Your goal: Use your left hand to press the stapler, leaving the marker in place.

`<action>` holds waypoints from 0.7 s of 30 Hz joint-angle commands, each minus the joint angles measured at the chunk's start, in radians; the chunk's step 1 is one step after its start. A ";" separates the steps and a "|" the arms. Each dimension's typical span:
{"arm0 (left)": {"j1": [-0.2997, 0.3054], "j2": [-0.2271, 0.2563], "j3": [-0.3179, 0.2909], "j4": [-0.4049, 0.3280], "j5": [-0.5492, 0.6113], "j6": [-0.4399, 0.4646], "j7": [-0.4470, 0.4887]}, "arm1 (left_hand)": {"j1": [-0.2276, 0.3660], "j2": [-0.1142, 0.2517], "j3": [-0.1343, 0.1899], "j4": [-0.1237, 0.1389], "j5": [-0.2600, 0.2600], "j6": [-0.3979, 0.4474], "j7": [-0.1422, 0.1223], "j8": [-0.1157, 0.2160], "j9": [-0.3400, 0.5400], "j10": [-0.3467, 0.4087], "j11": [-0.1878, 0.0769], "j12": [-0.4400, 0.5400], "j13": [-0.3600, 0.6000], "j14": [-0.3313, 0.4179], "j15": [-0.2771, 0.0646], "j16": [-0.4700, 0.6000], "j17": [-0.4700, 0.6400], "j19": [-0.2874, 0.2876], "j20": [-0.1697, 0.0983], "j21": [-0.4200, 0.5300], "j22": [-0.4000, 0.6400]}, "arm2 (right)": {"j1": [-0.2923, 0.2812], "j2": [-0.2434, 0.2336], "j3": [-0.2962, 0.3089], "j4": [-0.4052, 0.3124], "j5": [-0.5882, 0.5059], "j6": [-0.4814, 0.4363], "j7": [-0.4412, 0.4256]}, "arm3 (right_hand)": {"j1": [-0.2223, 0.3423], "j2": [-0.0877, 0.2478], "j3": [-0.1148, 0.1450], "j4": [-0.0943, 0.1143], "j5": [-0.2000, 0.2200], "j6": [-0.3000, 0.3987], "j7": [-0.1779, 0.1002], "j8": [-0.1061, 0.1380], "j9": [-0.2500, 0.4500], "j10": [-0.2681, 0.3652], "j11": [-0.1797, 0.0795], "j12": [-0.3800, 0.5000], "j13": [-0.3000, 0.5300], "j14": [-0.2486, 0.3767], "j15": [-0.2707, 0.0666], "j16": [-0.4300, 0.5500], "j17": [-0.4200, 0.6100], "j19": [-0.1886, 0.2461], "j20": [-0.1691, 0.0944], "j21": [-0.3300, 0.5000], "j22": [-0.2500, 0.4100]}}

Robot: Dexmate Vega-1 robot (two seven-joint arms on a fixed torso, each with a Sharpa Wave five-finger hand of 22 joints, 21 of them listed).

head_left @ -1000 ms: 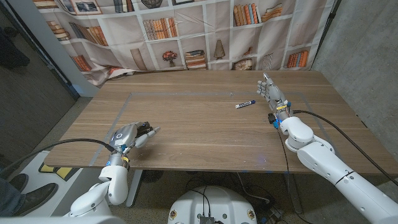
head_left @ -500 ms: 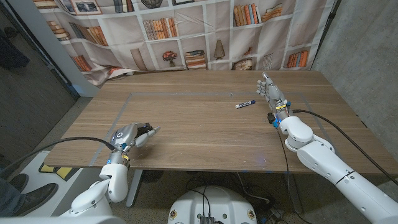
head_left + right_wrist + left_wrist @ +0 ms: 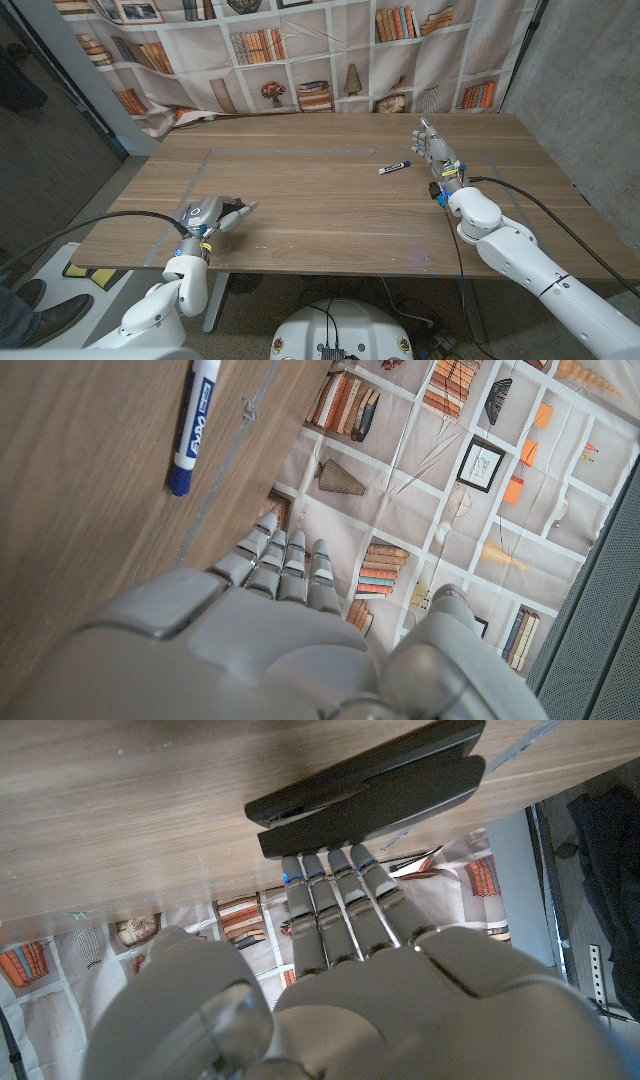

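Right now my left hand [image 3: 208, 218] sits over the black stapler [image 3: 368, 786] at the table's near left edge, fingers [image 3: 340, 895] extended onto it, gripping nothing. I judge the press underway or about done. My right hand [image 3: 436, 155] stands open, near the marker [image 3: 395, 167], which lies untouched

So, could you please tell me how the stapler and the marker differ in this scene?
The stapler is black, broad and lies at the left hand's fingertips; the marker is white with a blue cap, slim and lies apart from the right hand. Both lie on the wooden table.
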 commanded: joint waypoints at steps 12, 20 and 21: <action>-0.128 0.033 0.149 0.010 0.031 0.125 -0.146 | 0.001 -0.004 -0.025 0.005 0.003 0.059 0.001 0.008 0.003 0.049 -0.002 0.001 0.002 0.048 -0.003 0.004 -0.001 0.036 -0.002 0.007 0.004 | 0.003 -0.001 0.000 0.005 -0.004 0.003 -0.001 | 0.001 0.010 -0.002 0.000 0.001 0.010 -0.002 -0.004 0.003 0.006 -0.002 -0.006 0.005 0.007 0.000 -0.002 0.003 0.012 0.003 -0.007 0.002; -0.092 0.026 0.111 -0.002 0.020 0.082 -0.055 | 0.001 -0.005 -0.028 0.006 0.003 0.058 -0.001 0.004 0.003 0.052 -0.006 -0.003 0.002 0.047 -0.006 0.000 -0.001 0.036 -0.002 0.005 0.004 | -0.012 -0.005 0.011 -0.004 -0.008 0.021 -0.005 | 0.001 0.010 -0.003 0.000 0.000 0.010 -0.003 -0.004 0.003 0.007 -0.002 -0.006 0.005 0.008 0.000 -0.002 0.003 0.012 0.003 -0.009 0.002; -0.085 0.024 0.101 -0.005 0.016 0.074 -0.042 | 0.001 -0.005 -0.029 0.006 0.003 0.058 -0.002 0.003 0.003 0.051 -0.007 -0.004 0.002 0.046 -0.004 -0.001 -0.001 0.036 -0.001 0.005 0.004 | -0.014 -0.004 0.012 -0.006 -0.008 0.022 -0.007 | 0.001 0.010 -0.003 0.000 0.000 0.010 -0.003 -0.004 0.003 0.007 -0.003 -0.006 0.005 0.008 0.000 -0.002 0.003 0.012 0.003 -0.009 0.002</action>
